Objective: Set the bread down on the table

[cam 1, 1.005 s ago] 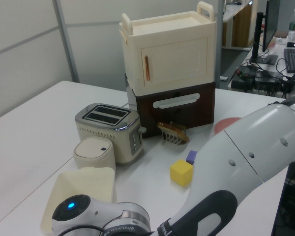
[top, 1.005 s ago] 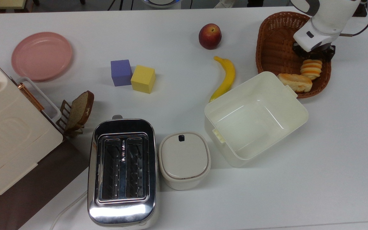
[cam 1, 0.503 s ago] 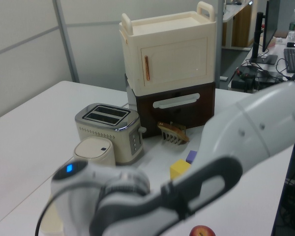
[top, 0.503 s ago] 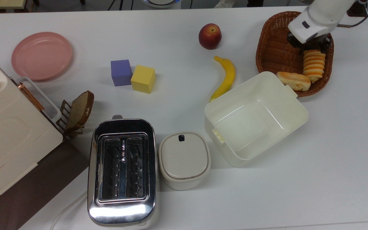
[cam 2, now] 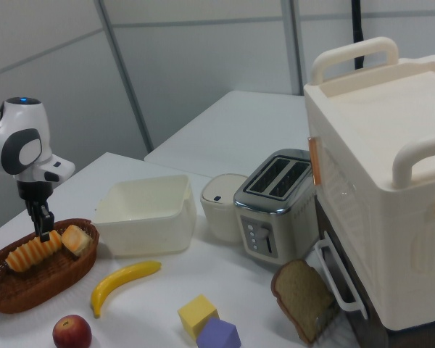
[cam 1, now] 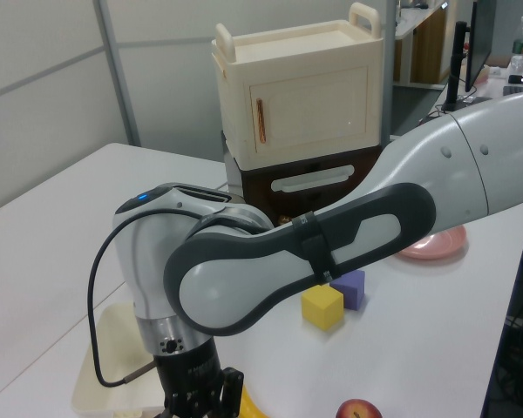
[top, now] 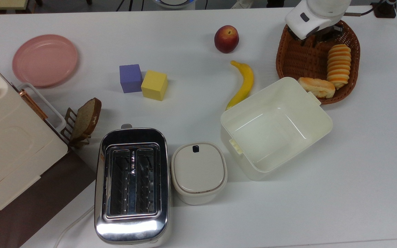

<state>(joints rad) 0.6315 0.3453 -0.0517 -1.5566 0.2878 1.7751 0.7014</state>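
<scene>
**Bread in basket, gripper above it**

No readable brand, label or writing on anything in view; markings on the toaster (top: 131,184) are too small to make out.

The bread (top: 338,65) is a long ridged roll with crosswise cream and orange stripes. It lies in the brown wicker basket (top: 295,58), along the side nearer the top view's right, its end just beside a shorter pale golden bun (top: 317,88) also in the basket. In the right view the bread (cam 2: 30,250) lies along the basket's (cam 2: 29,290) middle, with the bun (cam 2: 75,239) beside it.

The gripper (cam 2: 43,230) hangs over the basket, apart from the bread, nothing between its fingers; cannot tell whether they are spread or pressed together. In the top view the gripper (top: 317,36) is above the basket's far rim.

The basket stands on the table (top: 357,172), next to a cream tub (top: 276,127). Also on the table: banana (top: 244,82), peach (top: 226,38), purple cube (top: 130,78), yellow cube (top: 154,85), pink plate (top: 45,60), lidded white pot (top: 198,172), dark bread slice (top: 87,117) in a rack.
</scene>
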